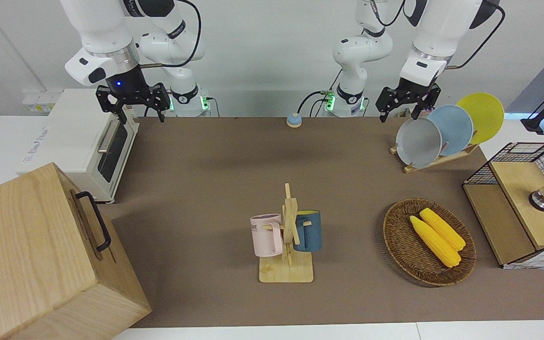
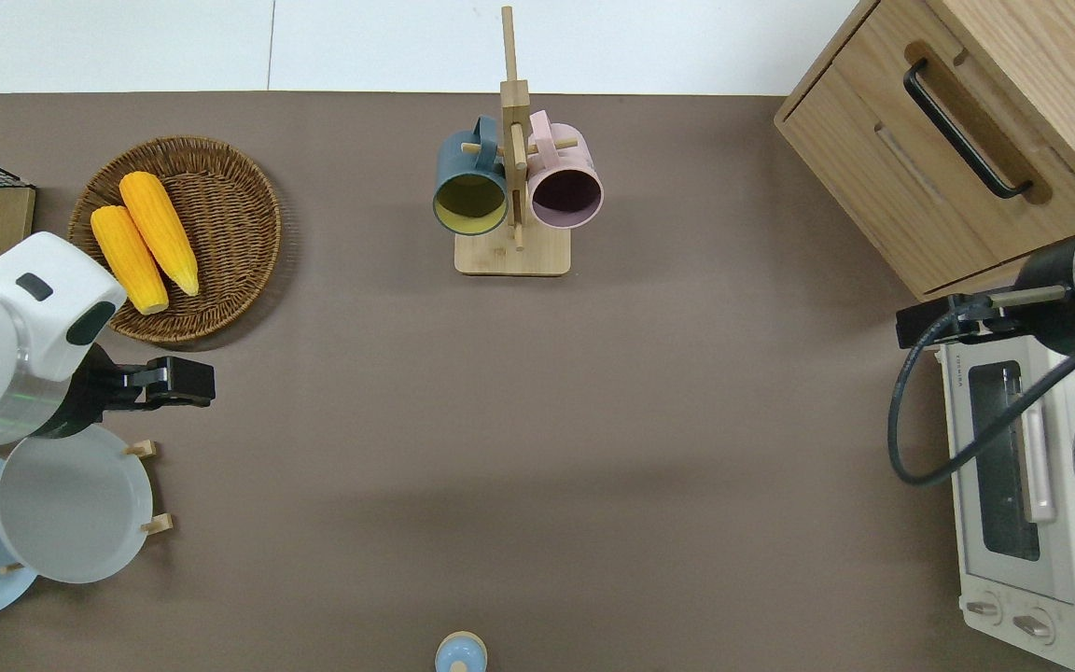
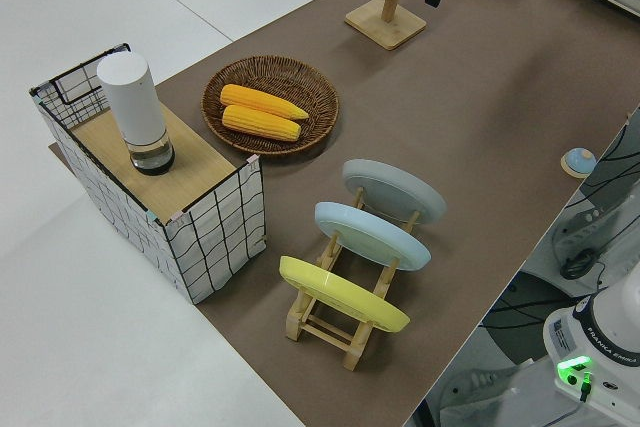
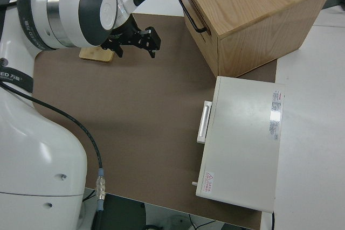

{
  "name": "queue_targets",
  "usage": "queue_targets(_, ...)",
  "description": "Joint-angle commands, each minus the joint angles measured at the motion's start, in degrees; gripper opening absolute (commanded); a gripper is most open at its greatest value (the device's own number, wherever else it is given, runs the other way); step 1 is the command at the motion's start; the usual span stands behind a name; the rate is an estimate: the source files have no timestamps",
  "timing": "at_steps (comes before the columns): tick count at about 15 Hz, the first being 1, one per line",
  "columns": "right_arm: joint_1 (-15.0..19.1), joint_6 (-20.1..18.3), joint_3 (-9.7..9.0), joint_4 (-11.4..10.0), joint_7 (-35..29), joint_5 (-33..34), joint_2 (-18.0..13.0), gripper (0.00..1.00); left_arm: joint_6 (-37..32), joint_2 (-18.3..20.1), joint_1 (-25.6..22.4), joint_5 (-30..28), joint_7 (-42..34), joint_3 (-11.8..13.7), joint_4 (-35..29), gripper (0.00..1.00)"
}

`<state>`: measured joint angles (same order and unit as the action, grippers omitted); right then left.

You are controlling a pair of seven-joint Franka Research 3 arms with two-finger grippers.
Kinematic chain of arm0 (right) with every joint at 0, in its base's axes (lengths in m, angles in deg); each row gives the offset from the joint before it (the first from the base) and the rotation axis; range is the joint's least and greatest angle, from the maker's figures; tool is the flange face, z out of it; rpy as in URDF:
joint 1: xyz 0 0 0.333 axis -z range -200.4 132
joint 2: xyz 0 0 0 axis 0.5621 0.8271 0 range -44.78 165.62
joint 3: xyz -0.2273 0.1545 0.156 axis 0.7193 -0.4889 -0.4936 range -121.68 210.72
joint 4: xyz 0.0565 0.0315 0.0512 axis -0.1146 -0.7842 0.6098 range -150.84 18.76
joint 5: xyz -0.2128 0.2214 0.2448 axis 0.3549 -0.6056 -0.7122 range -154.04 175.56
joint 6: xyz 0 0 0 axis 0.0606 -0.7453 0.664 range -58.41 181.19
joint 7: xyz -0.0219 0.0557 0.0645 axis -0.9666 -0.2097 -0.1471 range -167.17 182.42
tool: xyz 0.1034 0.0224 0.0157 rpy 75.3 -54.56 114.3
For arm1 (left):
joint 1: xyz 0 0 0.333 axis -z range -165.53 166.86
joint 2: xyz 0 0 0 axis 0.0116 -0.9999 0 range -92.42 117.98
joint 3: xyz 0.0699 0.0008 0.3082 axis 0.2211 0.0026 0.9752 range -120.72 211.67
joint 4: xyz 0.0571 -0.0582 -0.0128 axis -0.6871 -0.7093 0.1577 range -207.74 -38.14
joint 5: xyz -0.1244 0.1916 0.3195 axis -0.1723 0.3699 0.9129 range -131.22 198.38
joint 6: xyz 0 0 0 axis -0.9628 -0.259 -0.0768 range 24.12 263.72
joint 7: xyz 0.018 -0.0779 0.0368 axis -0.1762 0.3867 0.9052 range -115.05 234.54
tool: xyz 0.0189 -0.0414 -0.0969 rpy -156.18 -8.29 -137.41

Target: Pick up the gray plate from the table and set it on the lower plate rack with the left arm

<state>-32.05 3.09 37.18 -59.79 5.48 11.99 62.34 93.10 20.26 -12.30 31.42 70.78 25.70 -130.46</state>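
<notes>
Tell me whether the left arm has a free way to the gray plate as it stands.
Probably yes. The left pincer hangs open well above and off to the side of the gray plate, which stands at the rack's open end; nothing lies between them.

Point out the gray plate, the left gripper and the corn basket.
gray plate (image 1: 418, 142), front view, middle of its face.
left gripper (image 1: 407, 111), front view, between its fingertips.
corn basket (image 1: 398, 238), front view, bare woven rim.

My build: two arms of glossy white shells with black joint bands; silver ring at each wrist; black cables looping along both; black two-finger left pincer (image 1: 408, 106) and right pincer (image 1: 132, 101), blue light above the right; green lights at both bases
</notes>
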Motion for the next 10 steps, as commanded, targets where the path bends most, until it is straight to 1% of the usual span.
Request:
queue_targets(1,1.28,-0.92,-1.18,1.14,-0.75,0.17,0.54,0.983,-0.32,-0.28,0.49,-0.31,-1.1,-0.18,1.02,1.0)
queue_targets(3,1.28,-0.92,-1.18,1.14,-0.75,0.17,0.54,0.983,-0.41,0.16,0.75,-0.3,-2.41,-0.09,1.2,1.0)
queue_targets(5,1.28,-0.92,-1.18,1.23,-0.75,0.17,0.54,0.983,-0.93,0.51,2.5,0.04,-6.53,0.7,1.11,1.0)
queue_targets(6,1.28,-0.92,-1.18,1.14,-0.75,0.17,0.54,0.983,-2.5,0.34,4.42,0.22,-7.42,3.48,1.2,1.0)
queue_targets(7,1.28,-0.92,-1.18,1.23,-0.75,0.17,0.54,0.983,-2.78,0.25,6.62,0.22,-7.34,5.51,1.2,1.0)
queue_targets(8,1.28,-0.92,-1.18,1.14,-0.75,0.17,0.54,0.983,-2.87,0.25,7.51,0.22,-7.34,6.67,1.11,1.0)
queue_targets(10,1.28,-0.92,-1.18,1.23,-0.75,0.17,0.54,0.983,-3.48,0.16,7.52,0.22,-7.34,6.85,1.11,1.0)
